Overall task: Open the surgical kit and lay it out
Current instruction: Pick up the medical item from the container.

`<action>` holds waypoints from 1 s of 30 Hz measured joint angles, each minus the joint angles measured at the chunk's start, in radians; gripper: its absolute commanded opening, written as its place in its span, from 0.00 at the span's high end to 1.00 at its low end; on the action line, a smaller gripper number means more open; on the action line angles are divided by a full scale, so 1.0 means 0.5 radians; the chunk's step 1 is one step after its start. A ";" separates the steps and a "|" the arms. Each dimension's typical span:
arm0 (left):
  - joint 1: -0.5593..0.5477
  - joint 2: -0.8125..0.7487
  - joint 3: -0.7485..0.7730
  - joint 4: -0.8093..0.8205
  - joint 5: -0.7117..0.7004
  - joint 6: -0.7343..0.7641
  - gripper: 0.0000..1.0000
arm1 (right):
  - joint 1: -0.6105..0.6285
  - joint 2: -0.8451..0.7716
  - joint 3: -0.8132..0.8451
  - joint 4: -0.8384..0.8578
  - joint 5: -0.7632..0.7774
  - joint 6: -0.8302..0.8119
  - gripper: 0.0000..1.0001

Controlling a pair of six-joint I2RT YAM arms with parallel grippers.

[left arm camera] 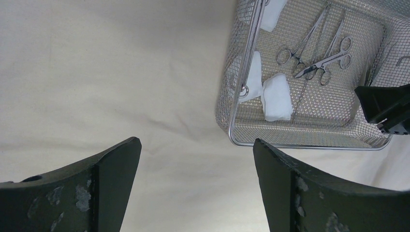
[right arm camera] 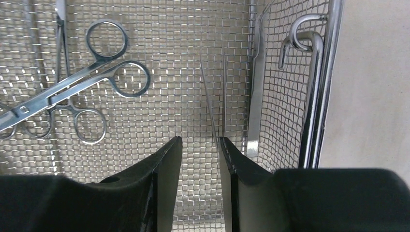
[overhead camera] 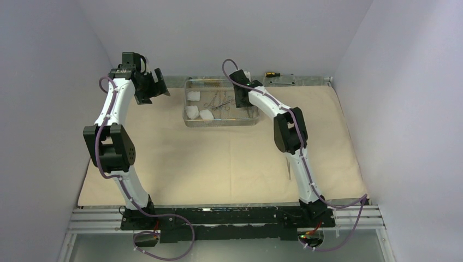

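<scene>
Steel tweezers (right arm camera: 225, 96) likely handle light, springy and slippery; pinch them mid-length. The right gripper (right arm camera: 199, 140) stands part-open at their joined end, empty.

One large beige wrap cloth (overhead camera: 218, 164), one rectangular steel wire-mesh tray (left arm camera: 309, 146), three ring-handled steel clamps (right arm camera: 48, 96), three white gauze pads (left arm camera: 278, 96), at least two slim steel tweezers (right arm camera: 256, 96).

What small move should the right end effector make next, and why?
Probably nudge the right end effector sideways to centre the slim tweezers before closing. Its fingers stand apart over the tray mesh, but the tweezers' end lies by one finger's inner edge, not mid-gap.
</scene>
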 measured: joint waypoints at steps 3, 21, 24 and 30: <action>0.002 0.000 0.000 0.000 0.000 -0.002 0.08 | -0.002 0.023 0.000 -0.002 0.018 0.000 0.62; 0.006 0.034 0.000 0.002 0.039 -0.005 0.08 | -0.037 0.092 0.047 -0.006 0.036 -0.005 0.95; 0.006 0.034 0.000 0.005 0.046 -0.006 0.08 | -0.041 0.092 0.047 0.008 0.032 -0.018 1.00; 0.006 0.034 0.000 0.009 0.053 -0.006 0.08 | -0.041 0.092 0.047 0.030 0.034 -0.075 1.00</action>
